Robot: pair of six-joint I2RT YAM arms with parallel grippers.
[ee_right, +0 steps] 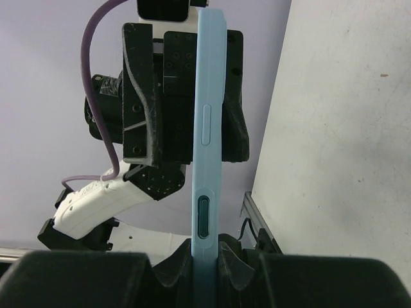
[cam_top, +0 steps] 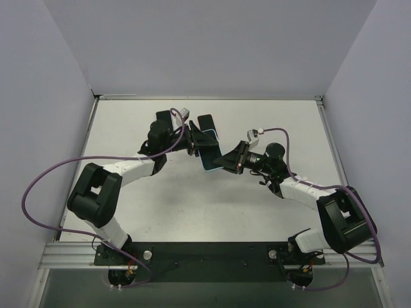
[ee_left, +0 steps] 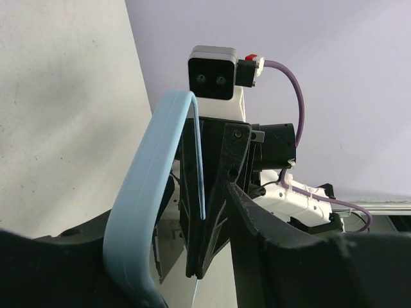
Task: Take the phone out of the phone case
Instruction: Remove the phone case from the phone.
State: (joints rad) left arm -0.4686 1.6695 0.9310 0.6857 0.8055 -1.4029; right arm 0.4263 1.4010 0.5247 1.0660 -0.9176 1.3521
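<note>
The light-blue phone case (cam_top: 207,165) is held off the table between both grippers at mid-table. A dark slab, seemingly another phone (cam_top: 207,123), lies on the table beyond them on the far side. My left gripper (cam_top: 194,144) is closing on the case from the left. In the left wrist view the case's side wall (ee_left: 144,192) curves along my left finger. My right gripper (ee_right: 207,269) is shut on the case's edge with the side buttons (ee_right: 210,128). Its ribbed fingers (ee_left: 215,212) face the left camera. The phone's screen is hidden in both wrist views.
The white table (cam_top: 160,212) lies under the arms, with grey walls at the back and sides. A metal rail (cam_top: 205,97) runs along the far edge. Purple cables (cam_top: 45,179) loop off both arms.
</note>
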